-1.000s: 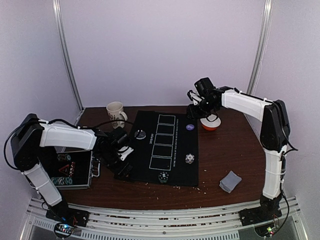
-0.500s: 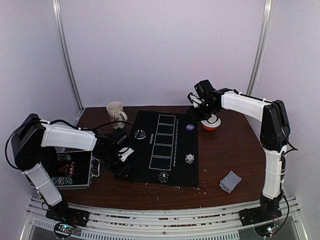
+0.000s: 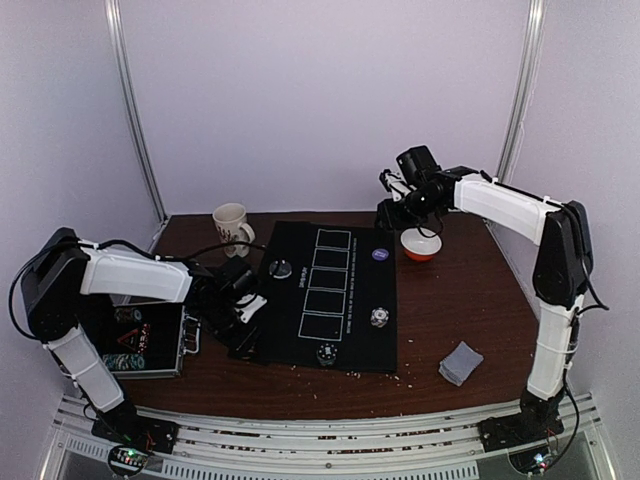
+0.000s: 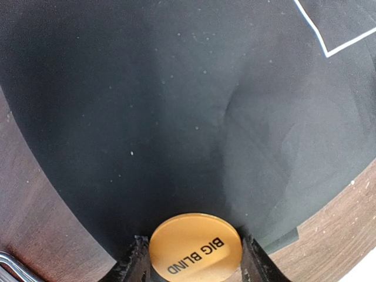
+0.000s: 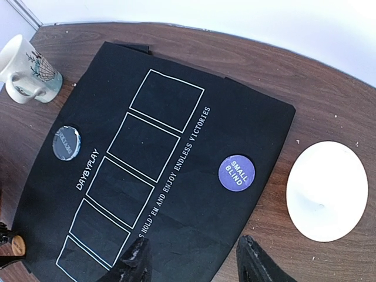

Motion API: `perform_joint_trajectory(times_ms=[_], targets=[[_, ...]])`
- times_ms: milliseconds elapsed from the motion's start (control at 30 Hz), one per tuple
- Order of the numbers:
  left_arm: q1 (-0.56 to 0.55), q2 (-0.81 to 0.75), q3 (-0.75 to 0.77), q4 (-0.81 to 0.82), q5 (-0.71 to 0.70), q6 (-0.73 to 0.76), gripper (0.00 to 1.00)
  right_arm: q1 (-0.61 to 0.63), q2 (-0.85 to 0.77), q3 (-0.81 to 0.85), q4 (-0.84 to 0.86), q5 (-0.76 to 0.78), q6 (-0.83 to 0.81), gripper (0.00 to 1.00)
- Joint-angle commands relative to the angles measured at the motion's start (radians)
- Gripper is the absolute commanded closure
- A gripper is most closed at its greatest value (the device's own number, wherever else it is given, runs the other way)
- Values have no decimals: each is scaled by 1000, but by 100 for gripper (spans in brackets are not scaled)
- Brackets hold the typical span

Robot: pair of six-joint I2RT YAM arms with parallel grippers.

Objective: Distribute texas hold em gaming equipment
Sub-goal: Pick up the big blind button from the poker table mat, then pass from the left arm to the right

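My left gripper (image 4: 195,259) is shut on the orange "BIG BLIND" button disc (image 4: 195,247), low over the near-left corner of the black mat (image 3: 340,320). In the top view the gripper (image 3: 243,333) sits at that corner. The blue "SMALL BLIND" disc (image 5: 236,172) lies on the mat's far right part. A grey round chip (image 5: 66,143) lies on the mat's far left. A white chip (image 3: 378,317) and a dark green chip (image 3: 327,352) lie near the mat's front. The grey card deck (image 3: 460,362) lies on the table at the right. My right gripper (image 5: 194,258) is open and empty, held high beside the bowl.
The red-and-white bowl (image 5: 326,191) stands off the mat's far right corner. The white patterned mug (image 5: 26,73) stands at the far left. An open metal case (image 3: 140,340) lies left of the mat, beside my left arm. Crumbs dot the wood near the front edge.
My right gripper has lifted and drawn back to the right, away from over the bowl. My left gripper has hardly moved, still holding the orange disc.
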Motion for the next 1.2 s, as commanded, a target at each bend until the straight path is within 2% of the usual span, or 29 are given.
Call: perform_joint_trajectory(times_ms=[0,133,267,367,533,800,933,1033,1167], targets=[[-3,-48,-30,33,18,0,53,19,-48,-26,18,-10,34,49],[-3,-65,-38,57,21,-5,54,68,-57,-53,62,-117,82,49],[-3,-101,-52,92,21,-18,54,141,-60,-107,165,-287,184,50],[-4,-128,-58,111,10,-22,54,196,-46,-170,285,-407,302,50],[-4,-166,-77,152,-5,-22,53,279,5,-289,565,-514,541,52],[-3,-209,-79,207,-56,-12,53,380,194,-230,737,-658,731,52],[-3,-231,-76,221,-76,1,53,406,265,-207,824,-717,807,46],[-3,-233,-75,225,-78,10,53,419,296,-165,830,-726,816,42],[-4,-226,-68,224,-79,20,53,425,330,-146,844,-731,834,43]])
